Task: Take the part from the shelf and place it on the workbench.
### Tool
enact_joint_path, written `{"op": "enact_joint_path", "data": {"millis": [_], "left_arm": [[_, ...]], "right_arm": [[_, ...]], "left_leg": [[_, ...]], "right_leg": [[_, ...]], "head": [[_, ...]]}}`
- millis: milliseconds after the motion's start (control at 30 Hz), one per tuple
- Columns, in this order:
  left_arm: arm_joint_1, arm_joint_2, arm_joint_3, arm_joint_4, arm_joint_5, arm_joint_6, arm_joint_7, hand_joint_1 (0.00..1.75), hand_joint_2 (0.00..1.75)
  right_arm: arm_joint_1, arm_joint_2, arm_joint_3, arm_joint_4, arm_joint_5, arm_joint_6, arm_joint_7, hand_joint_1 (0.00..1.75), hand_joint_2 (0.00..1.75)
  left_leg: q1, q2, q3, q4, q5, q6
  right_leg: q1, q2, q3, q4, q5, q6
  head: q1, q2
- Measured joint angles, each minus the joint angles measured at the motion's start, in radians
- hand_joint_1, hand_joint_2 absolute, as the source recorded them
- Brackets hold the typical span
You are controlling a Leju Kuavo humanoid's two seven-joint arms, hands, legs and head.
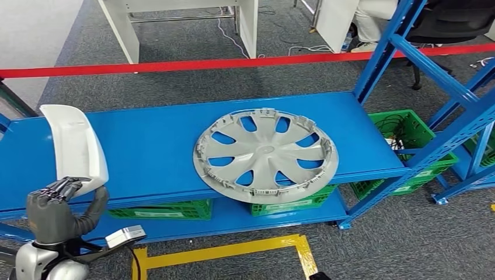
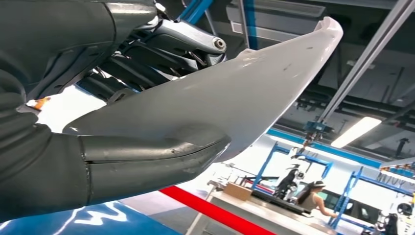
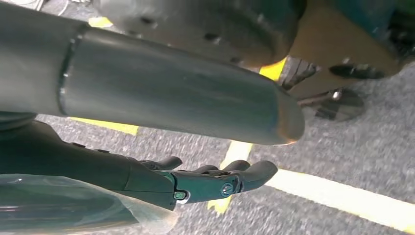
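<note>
Left hand [image 1: 51, 201] clamped on the lower end of a curved white plastic part [image 1: 76, 146], raised at the blue metal shelf's [image 1: 157, 140] left end, grey round plastic hubcap [image 1: 265, 154] overhanging the shelf's front edge at centre, bare blue surface between them, right hand [image 3: 215, 183] hung over yellow-taped grey floor [image 3: 342, 147], fingers apart, holding nothing

- The left hand [image 1: 53, 209] is covered in dark grey ribbed material, with a thick grey thumb and darker fingers [image 2: 147, 58].
- A silver wrist section is seen below it, with a black cable alongside.
- The right hand [image 3: 161, 142] is made of a smooth grey thumb and black fingers [image 3: 230, 181] pinned with small round screws.
</note>
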Motion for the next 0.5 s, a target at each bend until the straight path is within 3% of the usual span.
{"op": "enact_joint_path", "data": {"millis": [67, 133, 167, 200, 233, 333, 400, 500], "left_arm": [[0.001, 0.004, -0.001, -0.007, -0.003, 0.001, 0.003, 1.75, 1.75], [0.005, 0.007, -0.001, -0.010, -0.008, 0.001, 0.008, 1.75, 1.75], [0.008, 0.008, -0.001, -0.010, -0.013, 0.001, 0.011, 1.75, 1.75], [0.012, 0.010, -0.001, -0.011, -0.018, 0.001, 0.014, 1.75, 1.75], [0.015, 0.011, -0.001, -0.011, -0.023, 0.001, 0.016, 1.75, 1.75], [0.019, 0.014, -0.001, -0.012, -0.028, 0.001, 0.017, 1.75, 1.75], [0.020, 0.017, -0.001, -0.015, -0.029, 0.001, 0.018, 1.75, 1.75], [0.022, 0.023, -0.001, -0.019, -0.031, 0.001, 0.019, 1.75, 1.75]], "right_arm": [[-0.003, 0.001, -0.001, 0.000, 0.001, -0.001, 0.002, 0.00, 0.00], [-0.004, 0.001, -0.002, 0.000, 0.001, -0.001, 0.003, 0.00, 0.00], [-0.004, 0.002, -0.003, 0.000, 0.001, -0.001, 0.003, 0.00, 0.00], [-0.004, 0.002, -0.003, 0.000, 0.001, 0.000, 0.004, 0.00, 0.00], [-0.004, 0.002, -0.003, 0.000, 0.001, 0.000, 0.004, 0.00, 0.00], [-0.006, 0.003, -0.003, 0.000, 0.001, -0.001, 0.005, 0.00, 0.00], [-0.009, 0.004, -0.003, 0.000, 0.000, -0.001, 0.005, 0.00, 0.00], [-0.010, 0.005, -0.003, 0.000, 0.000, -0.001, 0.005, 0.00, 0.00]], "left_leg": [[0.006, 0.003, 0.011, -0.022, 0.013, 0.011], [0.005, 0.005, 0.011, -0.025, 0.019, 0.016], [0.005, 0.005, 0.009, -0.025, 0.019, 0.015], [0.005, 0.005, 0.008, -0.023, 0.018, 0.015], [0.005, 0.005, 0.007, -0.021, 0.018, 0.014], [0.008, 0.002, 0.002, -0.004, 0.009, 0.000], [0.006, 0.000, -0.008, 0.011, 0.006, -0.013], [0.006, -0.001, -0.021, 0.024, 0.006, -0.029]], "right_leg": [[0.002, 0.000, -0.026, 0.052, -0.035, 0.003], [0.000, 0.000, -0.091, 0.179, -0.097, 0.004], [0.000, 0.000, -0.124, 0.241, -0.117, 0.007], [-0.001, 0.000, -0.143, 0.275, -0.117, 0.009], [-0.002, 0.000, -0.145, 0.270, -0.095, 0.010], [-0.005, 0.001, -0.066, 0.098, 0.010, 0.012], [-0.004, 0.006, -0.035, 0.036, 0.028, 0.005], [-0.003, 0.007, -0.044, 0.034, 0.030, -0.016]], "head": [[0.003, 0.000], [0.006, 0.000], [0.006, 0.000], [0.006, 0.000], [0.006, 0.000], [0.008, 0.000], [0.008, 0.000], [0.008, 0.000]]}}
